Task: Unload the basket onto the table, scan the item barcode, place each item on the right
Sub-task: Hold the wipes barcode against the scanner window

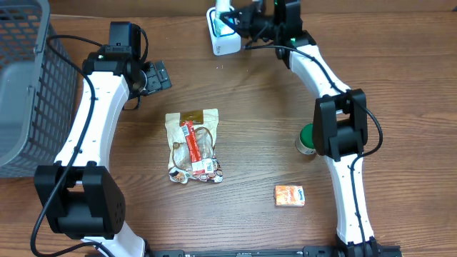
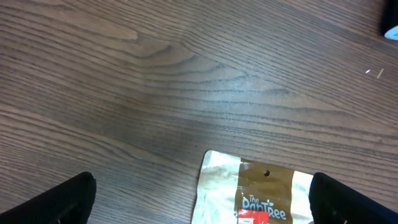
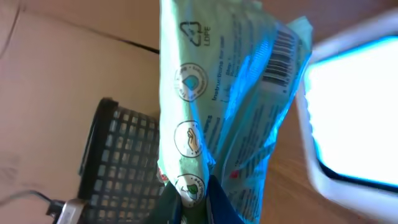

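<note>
- The grey basket (image 1: 25,86) is seen at the table's left edge in the overhead view. It is also caught behind the packet in the right wrist view.
- The left gripper (image 1: 156,75) is held wide open with nothing in it. Its 2 fingertips (image 2: 56,199) are shown by the left wrist view, at either side of the snack bag (image 2: 261,193) top edge, with bare wood beyond.
- The snack bag is laid flat mid-table, well apart from the orange box (image 1: 289,195).
- The white scanner (image 1: 223,32) is set at the far edge.
- The right gripper (image 3: 191,202) is clamped on the pale green packet (image 3: 211,93), held just beside the scanner.
- The barcode (image 3: 283,46) is shown only in the right wrist view, on the packet edge nearest the lit window (image 3: 354,118).
- The green tin (image 1: 305,139) is partly hidden by the right arm.
</note>
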